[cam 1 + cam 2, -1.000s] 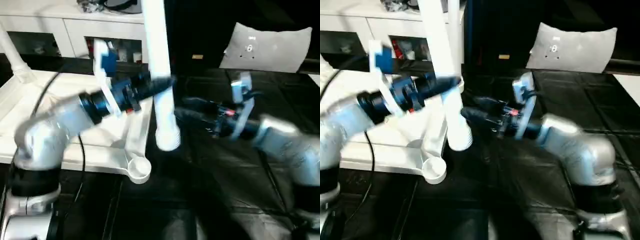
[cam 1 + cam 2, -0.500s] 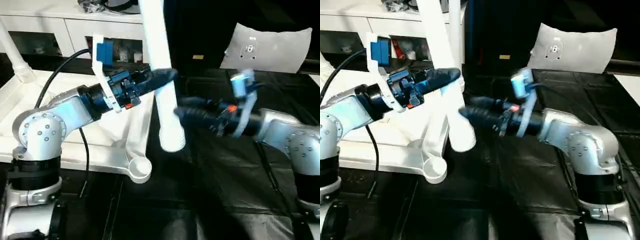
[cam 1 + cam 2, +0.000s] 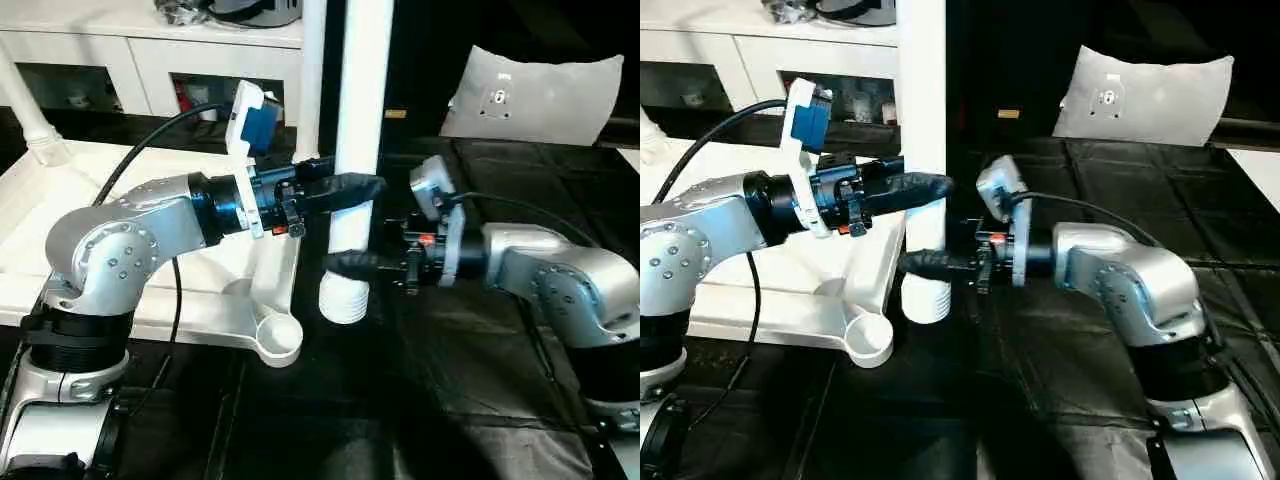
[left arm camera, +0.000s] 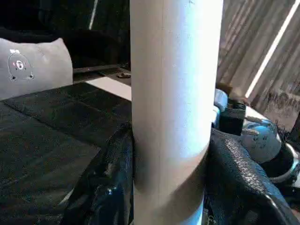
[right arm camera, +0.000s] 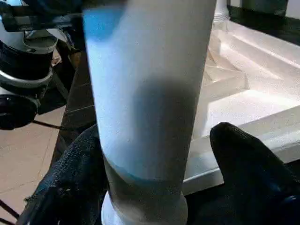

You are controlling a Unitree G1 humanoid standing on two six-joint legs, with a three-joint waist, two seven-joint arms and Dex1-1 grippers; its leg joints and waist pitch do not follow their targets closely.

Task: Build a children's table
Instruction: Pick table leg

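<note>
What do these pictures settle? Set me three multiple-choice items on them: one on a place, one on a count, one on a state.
1. Where is the empty corner socket of the table top?
A. At the corner nearest the held leg's lower end
B. On the grey pillow
C. Inside the cabinet

2. How many pincers are at the held leg?
A. None
B. One
C. Two

3. How does the held leg stand?
A. Flat
B. Nearly upright
C. Upside down in a socket

Key: 1 A, the socket sits beside the leg's ribbed end; 2 C, left pincer above, right pincer below; 3 B, it rises out of the picture's top.
</note>
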